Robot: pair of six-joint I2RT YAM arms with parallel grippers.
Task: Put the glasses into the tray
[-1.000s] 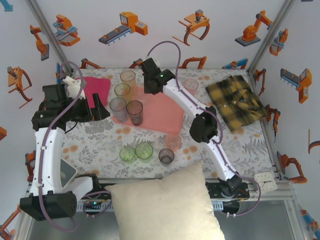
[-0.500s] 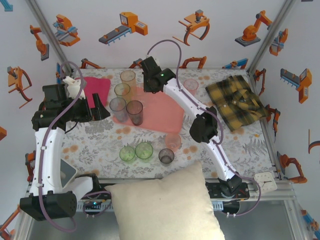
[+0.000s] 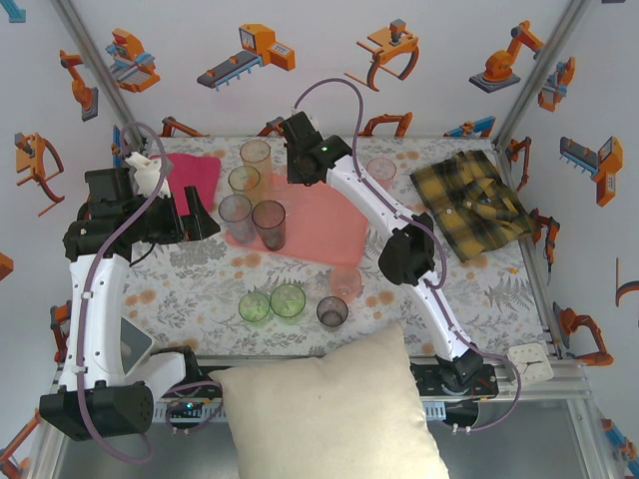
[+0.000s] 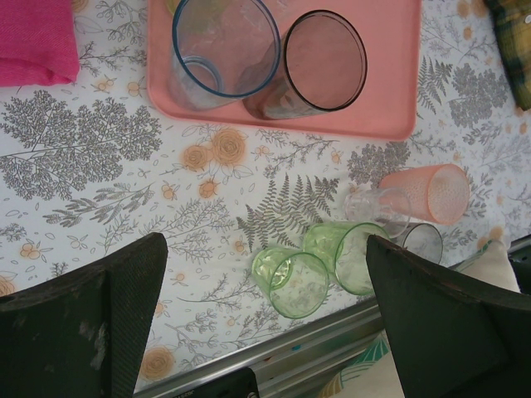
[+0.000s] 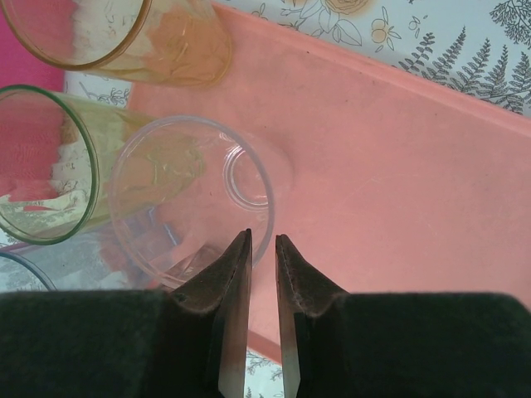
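The salmon tray [image 3: 334, 230] lies mid-table. My right gripper [image 3: 297, 172] hangs over its far left part. In the right wrist view its jaws [image 5: 261, 236] stand nearly together across the rim of a clear tumbler [image 5: 191, 191], one finger inside and one outside. Orange [image 3: 256, 155], green [image 3: 244, 180], blue [image 3: 236, 213] and grey [image 3: 269, 222] glasses stand at the tray's left side. Two green glasses [image 4: 290, 282], a grey one [image 3: 331, 311] and a pink one [image 3: 345, 282] are on the table in front. My left gripper [image 4: 265, 242] is open and empty, left of the tray.
A magenta cloth [image 3: 192, 178] lies at the far left and a yellow plaid shirt [image 3: 471, 200] at the far right. Another pink glass [image 3: 380, 170] stands behind the tray. A cream pillow [image 3: 329, 409] covers the near edge between the arm bases.
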